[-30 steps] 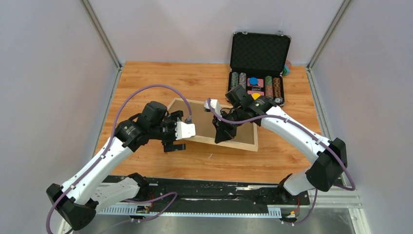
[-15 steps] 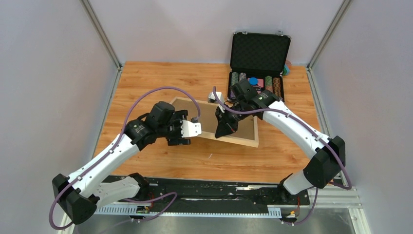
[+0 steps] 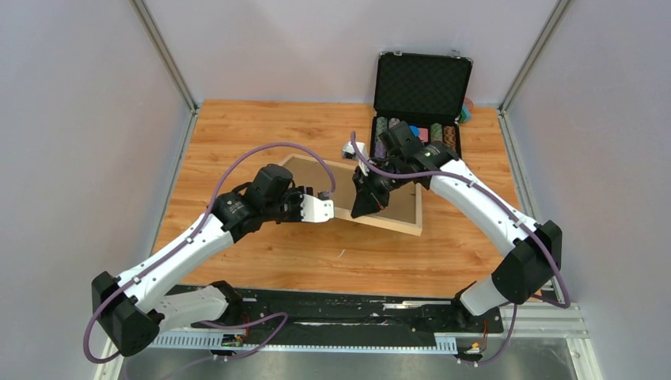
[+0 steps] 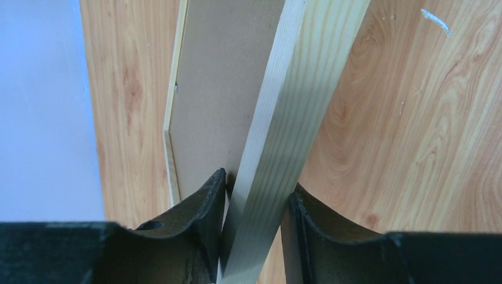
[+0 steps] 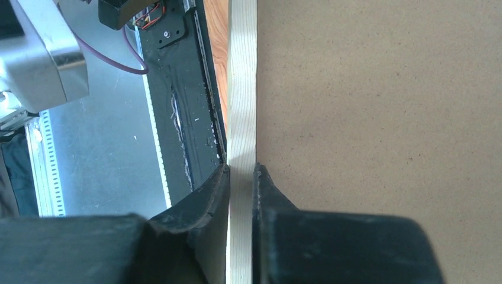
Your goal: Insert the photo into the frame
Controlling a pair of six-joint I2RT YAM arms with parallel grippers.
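The frame [image 3: 389,226] sits mid-table with its brown backing board [image 3: 398,202] facing up. The photo is hidden. My left gripper [image 3: 332,209] is at the frame's near left corner. In the left wrist view the light-wood rail [image 4: 290,118] runs between the jaws of the left gripper [image 4: 254,204], both dark fingers [image 4: 198,216] press against it, and the board [image 4: 225,89] is on the left. My right gripper [image 3: 364,206] reaches down over the frame's near side. In the right wrist view it [image 5: 241,177] is shut on the thin rail [image 5: 241,89], beside the board [image 5: 379,106].
An open black chip case [image 3: 420,83] with rows of chips stands at the back right, just behind the right arm. The cage's grey walls enclose the table on the left, right and back. The black base rail [image 3: 356,313] runs along the near edge.
My left gripper has moved right onto the frame's near left corner and closed on the rail. The right gripper and the frame have shifted slightly toward the back right.
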